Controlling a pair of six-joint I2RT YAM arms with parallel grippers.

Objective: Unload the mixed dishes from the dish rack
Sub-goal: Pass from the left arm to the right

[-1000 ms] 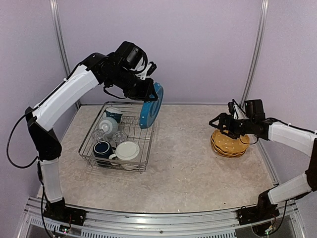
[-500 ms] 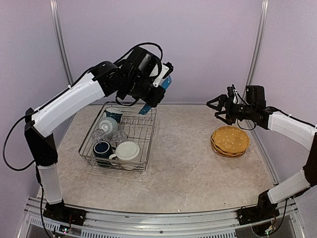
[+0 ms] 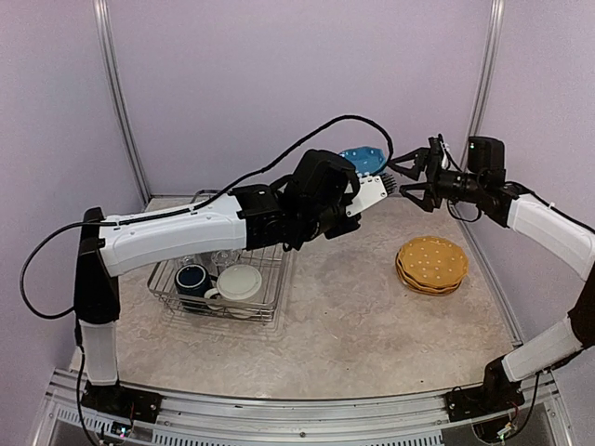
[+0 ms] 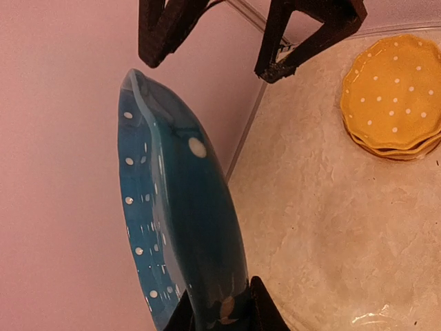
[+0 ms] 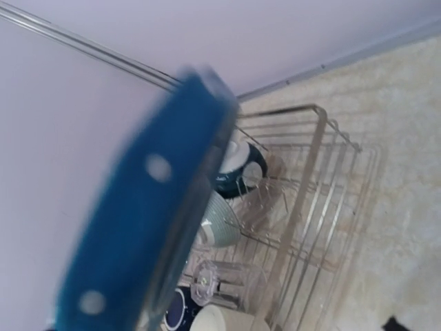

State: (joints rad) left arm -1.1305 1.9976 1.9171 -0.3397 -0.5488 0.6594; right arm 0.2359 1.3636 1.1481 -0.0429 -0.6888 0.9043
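A blue plate [image 5: 148, 207] with white dots fills the left foreground, blurred and very close, seen edge-on and slanting from lower left to upper centre. Behind it a silver wire dish rack [image 5: 313, 158] sits on a beige mottled table [image 5: 406, 138] against a lavender wall [image 5: 62, 138]. Inside the rack are a dark blue bowl [image 5: 241, 169] with a white inside, a pale ribbed dish [image 5: 219, 224], a clear glass [image 5: 224, 283] on its side, a navy mug [image 5: 178, 310] and a cream dish [image 5: 224, 318] cut off by the lower edge.
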